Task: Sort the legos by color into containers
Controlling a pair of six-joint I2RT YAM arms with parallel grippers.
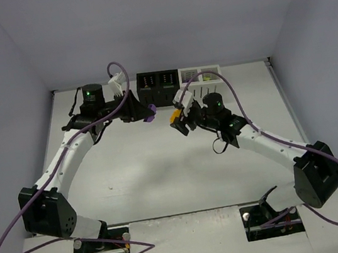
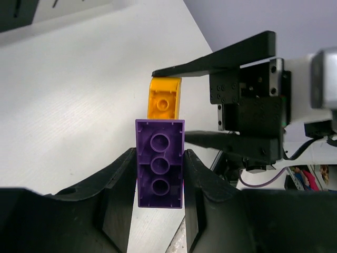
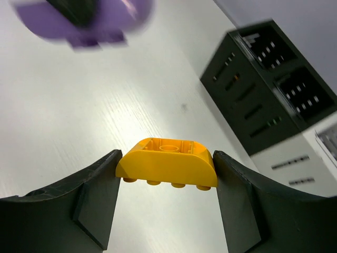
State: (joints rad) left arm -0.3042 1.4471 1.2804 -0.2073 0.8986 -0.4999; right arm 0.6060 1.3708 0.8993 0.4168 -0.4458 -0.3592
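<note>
A purple lego (image 2: 159, 168) is clamped between the fingers of my left gripper (image 2: 159, 158), hollow underside facing the camera. In the top view that gripper (image 1: 147, 113) is raised in front of the black containers (image 1: 157, 87), shut on the purple lego (image 1: 150, 114). My right gripper (image 3: 167, 161) is shut end to end on an orange-yellow curved lego (image 3: 167, 162), studs down. From above, the right gripper (image 1: 176, 117) and its orange-yellow lego (image 1: 173, 118) sit just right of the purple one, with a small gap. The white containers (image 1: 200, 77) stand behind.
The four bins form one row against the back wall. The right wrist view shows the black bins (image 3: 268, 79) and a white one (image 3: 310, 153) to the right. A small lime piece (image 1: 207, 77) lies in a white bin. Grey walls enclose the white table (image 1: 164, 178).
</note>
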